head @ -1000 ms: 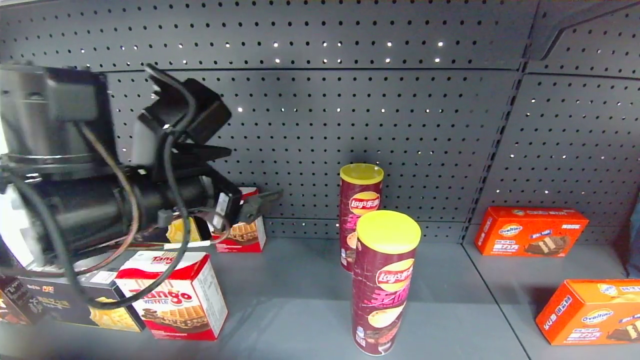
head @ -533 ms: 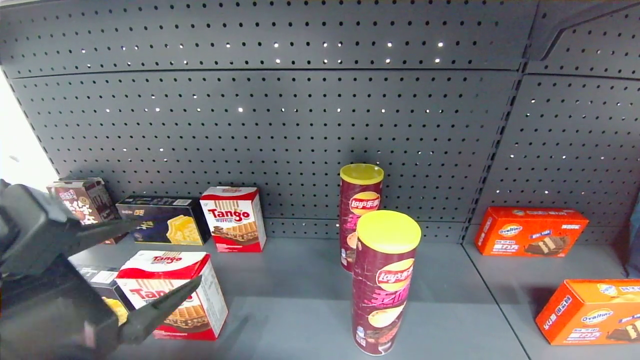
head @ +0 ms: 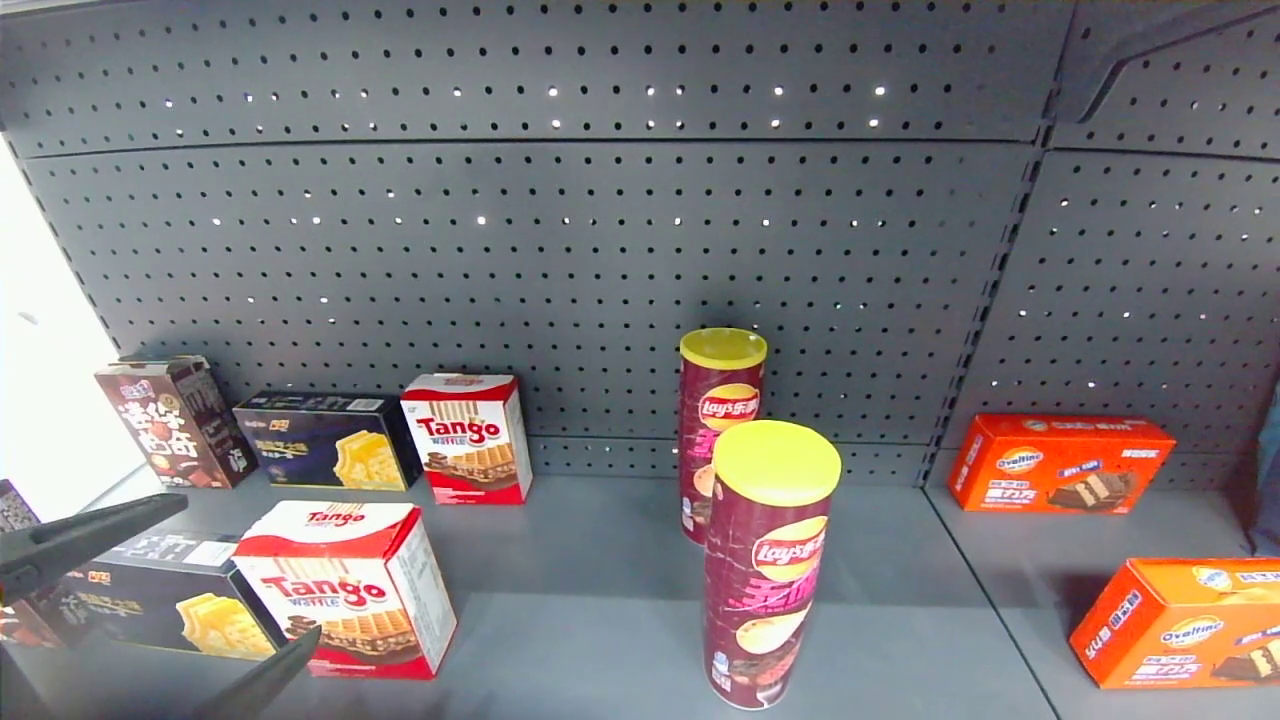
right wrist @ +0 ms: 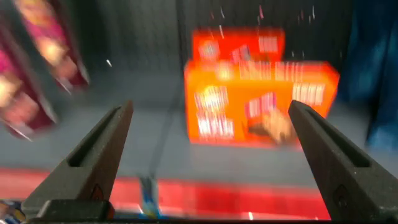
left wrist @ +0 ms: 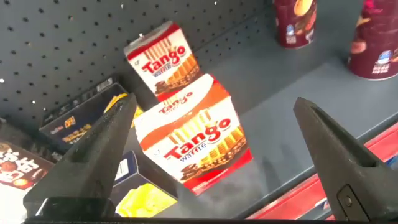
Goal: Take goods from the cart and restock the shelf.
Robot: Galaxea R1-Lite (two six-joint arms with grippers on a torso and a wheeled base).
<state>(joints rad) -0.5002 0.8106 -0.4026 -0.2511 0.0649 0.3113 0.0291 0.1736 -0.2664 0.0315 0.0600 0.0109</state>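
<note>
Cardboard-free now: pulling left gripper (head: 250, 565) back off front wafer box (head: 345, 590), spread wide. Holding right gripper (right wrist: 209, 106) gaping, empty too. Probably fetching next item.

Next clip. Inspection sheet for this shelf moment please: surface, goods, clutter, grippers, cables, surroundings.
Surface: grey shelf, gaps between goods.
Job's things: front tube and rear tube upright; front waffle box, rear waffle box; front orange box, rear orange box; front dark box, rear dark box, brown box at far left.
Clutter: nothing seen.
Grippers: left gripper open, empty, facing front waffle box; right gripper open, empty, facing orange boxes.
Cables: nothing seen.
Surroundings: perforated back panel.
</note>
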